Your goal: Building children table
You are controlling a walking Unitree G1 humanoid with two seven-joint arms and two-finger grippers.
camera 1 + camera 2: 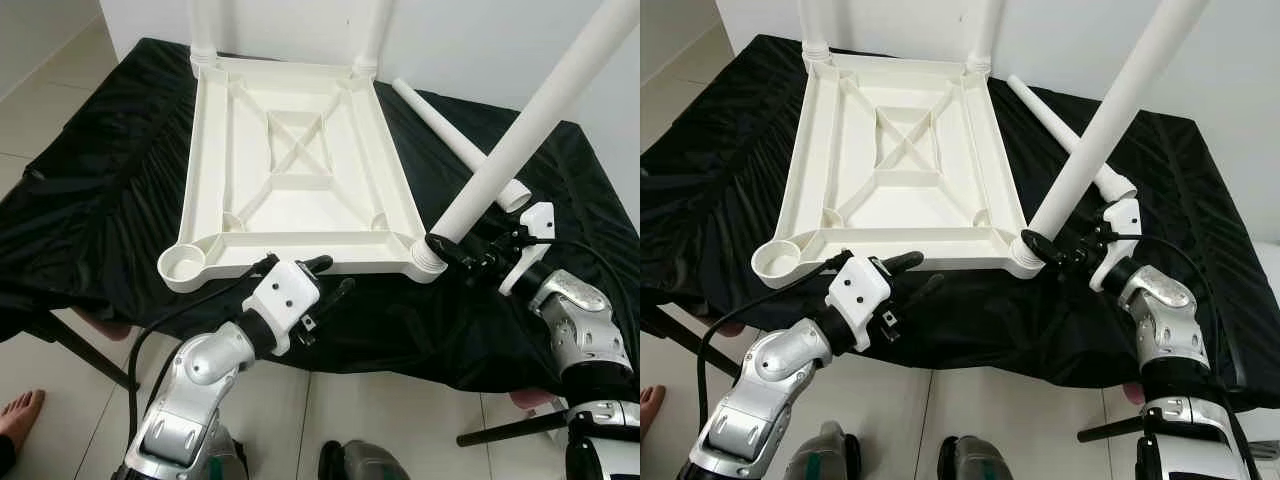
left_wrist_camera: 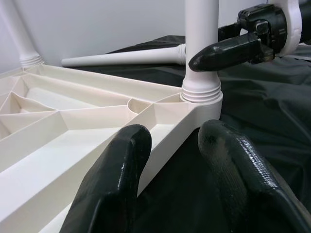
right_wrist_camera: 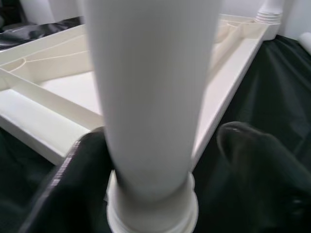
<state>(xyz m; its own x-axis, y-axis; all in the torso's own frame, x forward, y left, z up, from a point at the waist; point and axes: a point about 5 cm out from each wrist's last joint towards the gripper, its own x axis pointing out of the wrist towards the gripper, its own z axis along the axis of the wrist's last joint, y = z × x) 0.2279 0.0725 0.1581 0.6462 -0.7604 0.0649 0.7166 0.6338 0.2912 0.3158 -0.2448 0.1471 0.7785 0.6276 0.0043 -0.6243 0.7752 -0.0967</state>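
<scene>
The right claw (image 1: 452, 250) is open around the upright leg (image 1: 520, 130) at its corner socket — the leg sits straight; left claw (image 1: 325, 280), spread, is straddling the tabletop (image 1: 300, 150) rim.

Even, bright, diffuse indoor light; both head views are sharp throughout. The white tabletop (image 1: 300, 170) shows only soft shadows between its ribs, while the black cloth (image 1: 90, 190) carries a faint sheen along its folds. In the right wrist view the close table leg (image 3: 150, 97) is blurred and nearly overexposed.
</scene>
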